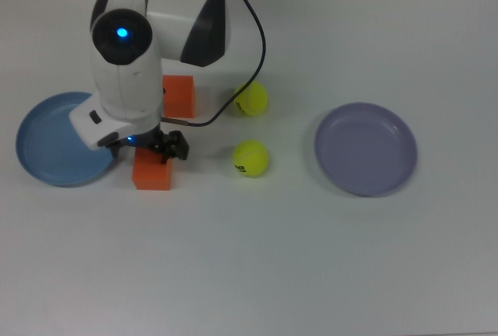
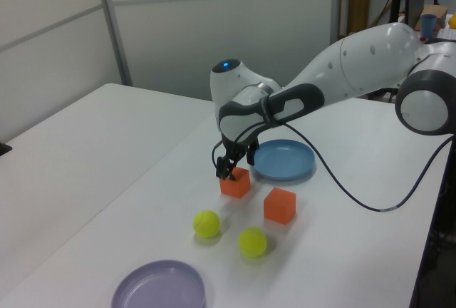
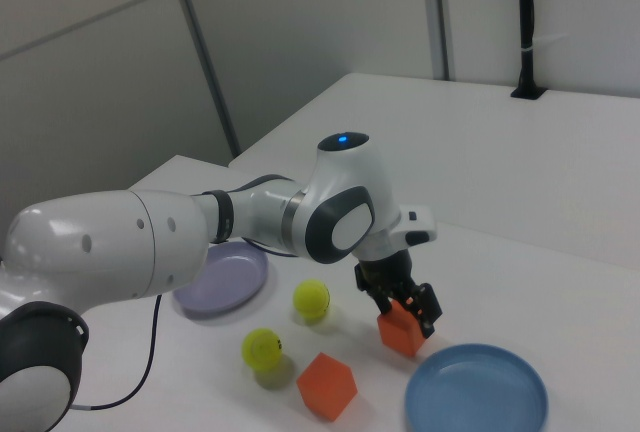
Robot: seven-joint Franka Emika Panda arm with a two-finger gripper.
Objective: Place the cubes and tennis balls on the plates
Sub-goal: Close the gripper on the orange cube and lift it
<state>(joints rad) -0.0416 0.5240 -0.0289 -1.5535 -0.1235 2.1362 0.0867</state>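
Fingers of my claw (image 2: 228, 172) straddle one orange cube (image 1: 150, 173), one finger on each side of its upper part, touching or nearly touching it; my claw is fully open, so I am not squeezing it. In the left view the cube (image 2: 235, 183) sits on the white table (image 1: 272, 258) under my fingertips, and in the right view my claw (image 3: 405, 304) is down over the same cube (image 3: 400, 333), which hides part of its top face. This cube lies just beside the blue plate (image 1: 54, 145), off its rim on the top view's right.

The second cube (image 1: 179, 96) stands on the table a little way off, toward the top view's upper edge, partly covered by my arm in that view. In the left view it (image 2: 279, 204) is nearer the camera than the cube under my claw. Two tennis balls lie to the top view's right of the cubes: one (image 1: 251, 99) near the second cube, the other (image 1: 250, 158) roughly level with the cube at my fingers. Both rest on the table, apart from each other and from the plates.

The blue plate holds nothing. The lavender plate (image 1: 366, 149) lies well apart on the top view's right, beyond the balls, and holds nothing either.
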